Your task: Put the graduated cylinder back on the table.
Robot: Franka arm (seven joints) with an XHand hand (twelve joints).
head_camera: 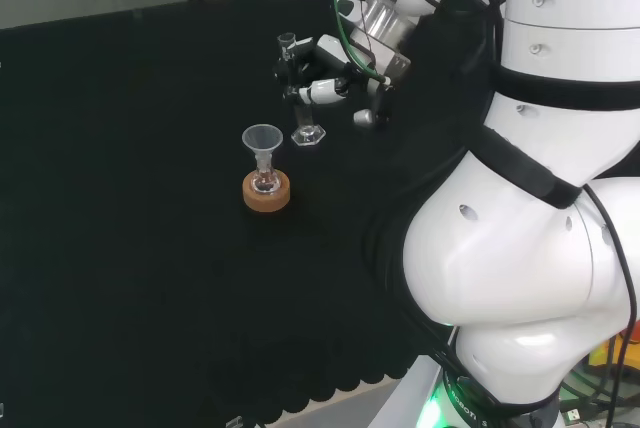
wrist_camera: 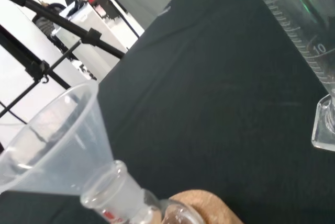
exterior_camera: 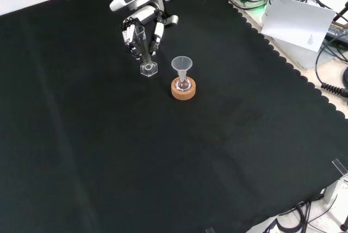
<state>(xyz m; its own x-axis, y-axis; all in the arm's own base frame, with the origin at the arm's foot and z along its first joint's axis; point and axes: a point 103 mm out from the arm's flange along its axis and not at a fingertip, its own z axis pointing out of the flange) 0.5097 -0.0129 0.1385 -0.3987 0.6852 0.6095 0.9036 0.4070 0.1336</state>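
While the graduated cylinder [exterior_camera: 145,53] is held with its six-sided foot on or just above the black cloth [exterior_camera: 163,151], the hand [exterior_camera: 142,31] has its fingers [exterior_camera: 157,31] curled round the upper part of the clear tube. In the front view the fingers wrap the tube from both sides and the foot shows bare below them, at about six o'clock from the hand. The tube leans a little in that view, its top tipped toward eleven o'clock. Whether the foot rests flat on the cloth or sits just above it, I cannot tell.

In the head view the cylinder [head_camera: 305,108] is held in the hand [head_camera: 325,83], with its open mouth showing above the fingers.

A flask [exterior_camera: 183,84] sits in a cork ring [exterior_camera: 183,91] near the cylinder, at about four o'clock from its foot in the front view, and apart from it. A clear funnel [exterior_camera: 181,64] stands upright in the neck of the flask.

From the wrist the funnel [wrist_camera: 57,145] is close, stuck into the glass neck [wrist_camera: 112,192] above the cork ring [wrist_camera: 204,208], and the cylinder's marked wall [wrist_camera: 298,25] runs down to its foot.
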